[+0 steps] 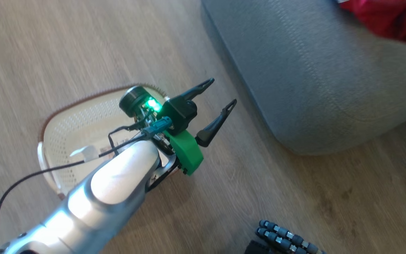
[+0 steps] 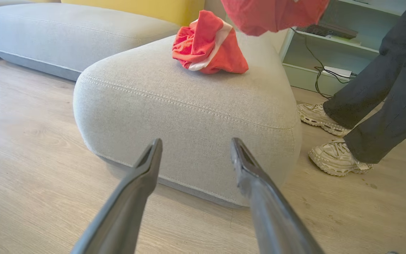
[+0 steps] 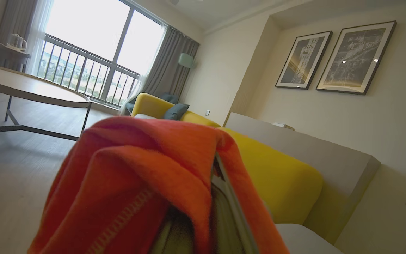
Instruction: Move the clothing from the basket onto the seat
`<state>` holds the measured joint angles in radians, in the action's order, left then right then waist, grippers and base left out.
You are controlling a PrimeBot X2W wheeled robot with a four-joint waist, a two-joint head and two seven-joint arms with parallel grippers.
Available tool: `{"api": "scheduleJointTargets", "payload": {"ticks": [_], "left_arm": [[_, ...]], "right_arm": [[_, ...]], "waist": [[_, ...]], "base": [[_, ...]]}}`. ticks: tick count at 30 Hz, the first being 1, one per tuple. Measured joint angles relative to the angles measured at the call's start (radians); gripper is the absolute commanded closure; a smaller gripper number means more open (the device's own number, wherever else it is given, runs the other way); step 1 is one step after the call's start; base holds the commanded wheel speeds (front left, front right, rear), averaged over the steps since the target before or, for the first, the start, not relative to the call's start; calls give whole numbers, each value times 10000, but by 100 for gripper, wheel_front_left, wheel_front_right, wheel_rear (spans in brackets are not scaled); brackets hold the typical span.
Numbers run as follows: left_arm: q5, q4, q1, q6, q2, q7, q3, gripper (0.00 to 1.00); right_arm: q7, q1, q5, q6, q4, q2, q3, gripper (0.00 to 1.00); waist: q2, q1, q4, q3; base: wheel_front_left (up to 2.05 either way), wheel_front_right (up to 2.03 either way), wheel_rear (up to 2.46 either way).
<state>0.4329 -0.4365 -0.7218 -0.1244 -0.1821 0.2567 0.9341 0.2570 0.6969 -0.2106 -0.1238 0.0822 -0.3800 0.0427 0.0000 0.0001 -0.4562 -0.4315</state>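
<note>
The cream basket (image 1: 79, 123) stands on the wood floor, partly behind my left forearm; the inside that shows is bare plastic. My left gripper (image 1: 223, 91) hangs open and empty between the basket and the grey seat (image 1: 312, 70), its fingers pointing at the seat's rounded corner (image 2: 189, 102). On the seat lies a crumpled red garment with a white stripe (image 2: 208, 47). A second piece of red clothing (image 2: 273, 14) hangs above the seat. In the right wrist view this red cloth (image 3: 146, 169) drapes over my right gripper, which is shut on it, its fingers partly hidden.
A person's dark trouser legs (image 2: 382, 98) and pale shoes (image 2: 333, 157) stand right of the seat, near a shelf with cables (image 2: 330, 56). A yellow sofa (image 3: 277, 176) lies behind the seat, a round table (image 3: 30, 88) farther off. Open wood floor (image 1: 65, 42) surrounds the basket.
</note>
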Motion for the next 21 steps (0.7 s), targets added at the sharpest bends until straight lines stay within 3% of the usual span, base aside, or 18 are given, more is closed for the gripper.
{"api": "scheduleJointTargets", "payload": {"ticks": [10, 14, 21], "left_arm": [[2, 314, -258, 0, -389, -105, 196, 0], [2, 426, -367, 2, -587, -184, 198, 0], [2, 642, -442, 15, -759, -276, 192, 0]], "right_arm": [[-12, 2492, 652, 0, 1904, -1296, 897, 100], [-140, 3395, 1104, 0, 2909, -1806, 1824, 100], [-297, 3996, 1942, 0, 3639, -2217, 3033, 100]], "waist": [[0, 1, 635, -1221], [0, 1, 836, -1653], [0, -1, 1037, -2195]], "base": [[0, 0, 0], [0, 0, 0], [0, 0, 0]]}}
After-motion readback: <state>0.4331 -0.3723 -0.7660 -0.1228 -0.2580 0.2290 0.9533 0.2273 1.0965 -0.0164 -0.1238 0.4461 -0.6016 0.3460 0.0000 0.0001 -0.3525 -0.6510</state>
